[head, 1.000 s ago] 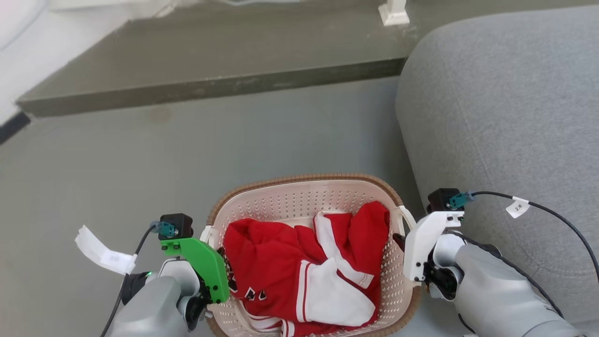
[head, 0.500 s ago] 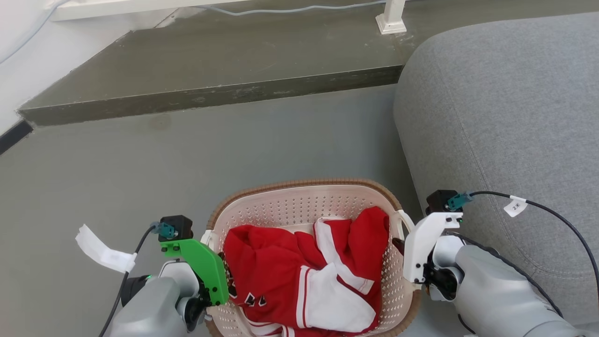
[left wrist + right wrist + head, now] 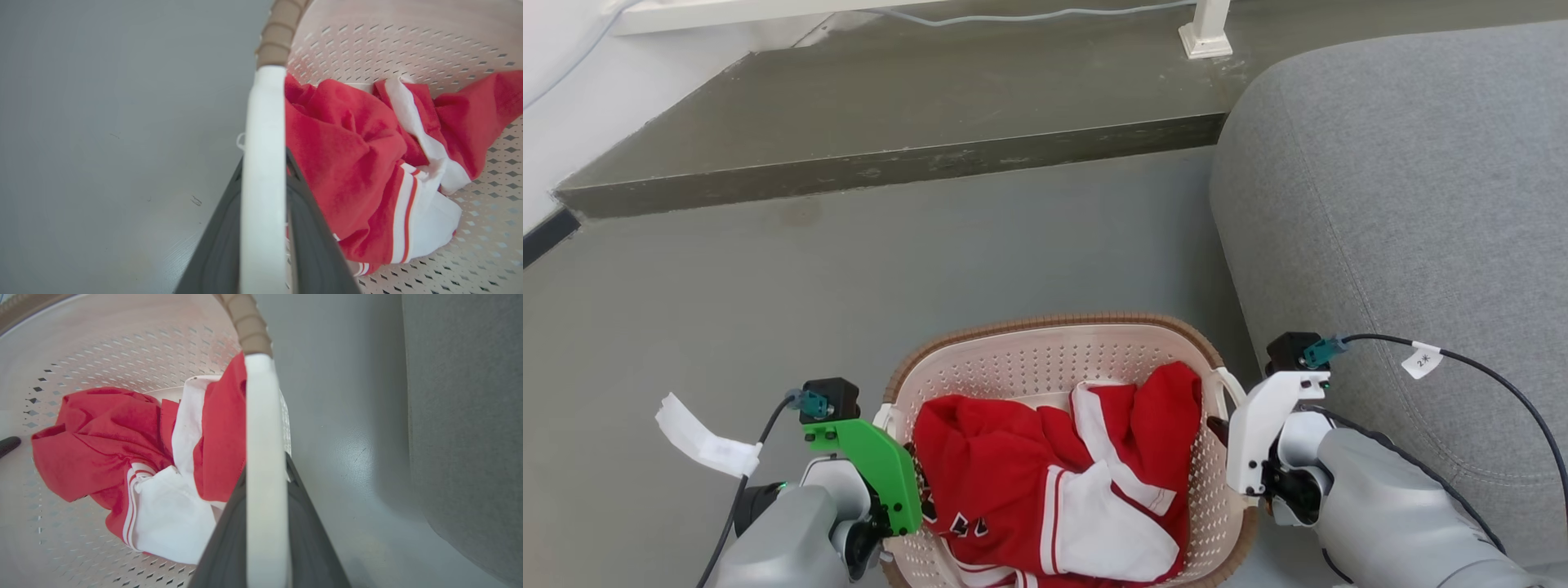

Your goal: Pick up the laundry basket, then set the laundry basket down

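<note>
Grey smooth floor lies under the whole scene, and the grey sofa stands on it. The laundry basket is just beside the sofa, at the sofa's outer flank, with red-and-white clothing heaped inside.

Nearest to the camera, two pale forearms come in low and roughly level. One is close along the sofa and the other is on the side of the basket away from the sofa. Both wrists are turned inward to the basket.

The right gripper is between the basket and the sofa. Its two dark fingers are closed on the white right handle, one on each side of it. The left gripper, on the side far from the sofa, clamps the white left handle in the same way. A green mount sits on the left wrist and a white mount on the right one.

I judge the grasp for the pick-up as done, symmetric and firm. I cannot tell whether the bottom of the basket has left the floor, because the pictures do not show its underside. The lift, if not done, and the setting down are what remains.

Farther from the sofa's front corner, a dark raised step crosses the floor. A white post foot stands on it.
</note>
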`<state>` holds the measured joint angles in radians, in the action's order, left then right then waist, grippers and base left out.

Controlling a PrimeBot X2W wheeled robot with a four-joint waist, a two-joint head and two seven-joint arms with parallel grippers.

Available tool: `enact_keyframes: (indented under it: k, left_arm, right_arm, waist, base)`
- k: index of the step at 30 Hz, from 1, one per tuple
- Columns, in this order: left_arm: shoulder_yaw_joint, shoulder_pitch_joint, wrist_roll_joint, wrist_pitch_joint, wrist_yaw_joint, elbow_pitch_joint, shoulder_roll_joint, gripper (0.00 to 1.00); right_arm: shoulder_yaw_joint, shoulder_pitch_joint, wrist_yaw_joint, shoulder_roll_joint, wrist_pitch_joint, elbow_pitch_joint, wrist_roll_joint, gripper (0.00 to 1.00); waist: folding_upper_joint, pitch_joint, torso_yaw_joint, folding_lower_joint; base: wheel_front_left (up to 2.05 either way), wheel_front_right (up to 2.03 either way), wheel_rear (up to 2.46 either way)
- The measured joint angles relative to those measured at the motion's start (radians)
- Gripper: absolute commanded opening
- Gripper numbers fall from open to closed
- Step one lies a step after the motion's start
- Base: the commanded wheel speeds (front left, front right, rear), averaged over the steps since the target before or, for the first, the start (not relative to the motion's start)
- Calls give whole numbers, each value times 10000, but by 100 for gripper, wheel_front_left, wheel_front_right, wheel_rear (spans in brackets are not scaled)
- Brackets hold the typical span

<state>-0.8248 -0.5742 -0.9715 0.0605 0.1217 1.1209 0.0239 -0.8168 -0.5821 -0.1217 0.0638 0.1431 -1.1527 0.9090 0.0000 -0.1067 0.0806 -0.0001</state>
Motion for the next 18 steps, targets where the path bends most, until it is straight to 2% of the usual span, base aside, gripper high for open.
enact_keyframes:
  k: [18]
  left_arm:
    - [-134,-344,-86,-318,0,81,8,0]
  right_arm:
    - [-96,-166,2,130,-115,224,155,0]
  waist:
    - [0,-642,63,0]
  base:
    - [0,0,0]
